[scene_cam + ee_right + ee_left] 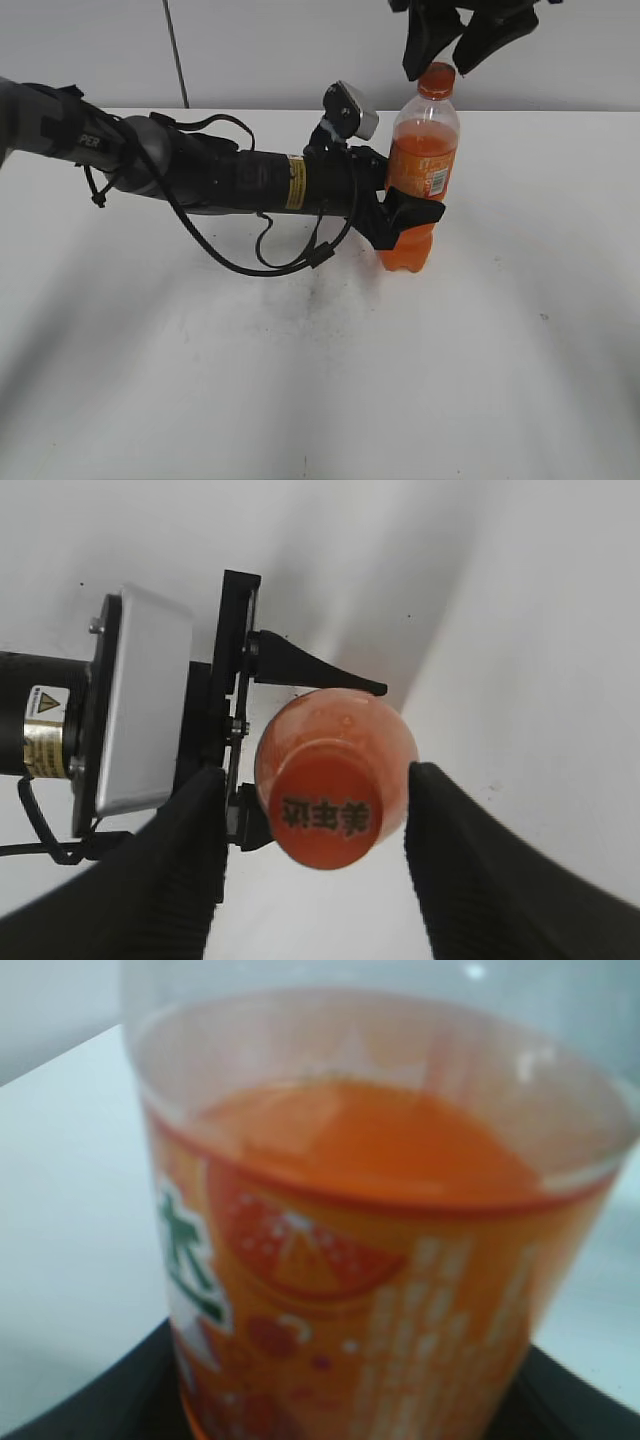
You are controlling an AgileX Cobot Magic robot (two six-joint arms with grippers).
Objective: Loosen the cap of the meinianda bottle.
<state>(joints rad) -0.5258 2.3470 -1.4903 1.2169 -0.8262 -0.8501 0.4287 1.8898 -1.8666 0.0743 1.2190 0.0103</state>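
Meinianda bottle [420, 160] in left gripper [408, 222], right gripper [447, 45] astride cap [437, 80].

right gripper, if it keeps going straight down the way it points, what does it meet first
Most likely the cap of the meinianda bottle: the open right gripper points down with a finger on either side of it.

The left arm lies nearly level, its black left gripper [408, 222] clamped around the lower body of the tall clear plastic bottle of orange drink [420, 165]. The black right gripper [315, 830] hangs above, pointing down, its two ribbed fingers [460, 850] spread wide either side of the small round orange screw cap [325, 815], not touching it.
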